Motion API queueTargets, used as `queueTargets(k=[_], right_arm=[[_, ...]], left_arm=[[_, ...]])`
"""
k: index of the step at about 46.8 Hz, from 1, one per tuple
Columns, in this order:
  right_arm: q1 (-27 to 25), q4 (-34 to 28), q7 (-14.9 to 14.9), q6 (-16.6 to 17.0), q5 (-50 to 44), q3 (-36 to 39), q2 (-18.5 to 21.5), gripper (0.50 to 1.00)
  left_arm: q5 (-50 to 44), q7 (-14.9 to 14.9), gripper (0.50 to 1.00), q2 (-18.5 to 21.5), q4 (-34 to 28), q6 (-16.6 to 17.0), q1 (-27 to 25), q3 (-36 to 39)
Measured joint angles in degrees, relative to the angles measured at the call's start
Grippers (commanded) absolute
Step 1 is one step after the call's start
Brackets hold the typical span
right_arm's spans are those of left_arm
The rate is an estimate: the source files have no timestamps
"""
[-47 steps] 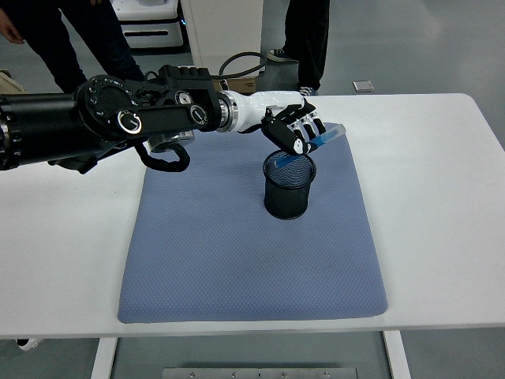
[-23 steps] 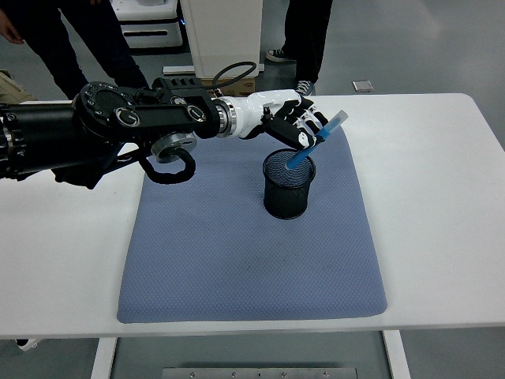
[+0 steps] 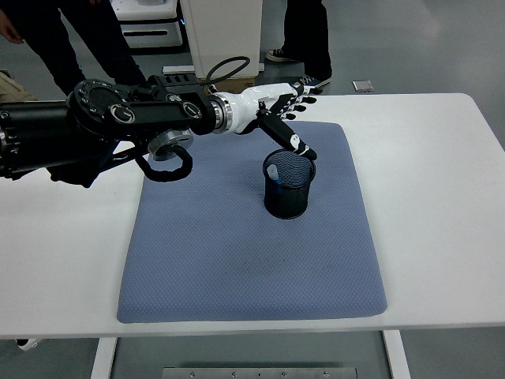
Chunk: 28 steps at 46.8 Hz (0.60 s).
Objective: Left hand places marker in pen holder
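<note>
A black mesh pen holder stands upright on the blue-grey mat, right of its middle toward the far side. The blue marker now lies inside the holder, its pale end showing at the left of the rim. My left hand hovers just above and behind the holder, its white and black fingers spread and its thumb reaching down toward the rim, holding nothing. The black left arm comes in from the left edge. The right arm is out of view.
The white table surrounds the mat. Two people stand beyond the far edge, dark trouser legs at top left and legs at top middle. A white machine base is behind the table, and a black cable loops up from the left arm.
The marker was held tilted over the holder's rim; the fingers have since spread and the marker has dropped inside. The hand has lifted slightly up and back.
</note>
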Motion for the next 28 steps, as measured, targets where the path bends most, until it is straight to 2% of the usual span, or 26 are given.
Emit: queueTargets(k=[16,21,28], right_arm=[[0.0,0.0,0.0,0.0,0.0,0.0,0.0,1.0],[0.0,0.0,0.0,0.0,0.0,0.0,0.0,1.0],[0.0,0.0,0.0,0.0,0.0,0.0,0.0,1.0]], left_arm=[[0.7,0.2,1.0,8.6,5.2,0.6,1.2,-1.7],[0.6,0.1,1.0,11.7,6.6,1.1,4.5,-2.3],[0.5,0.0,1.0,12.1,10.8,3.7,12.9,-8.9]])
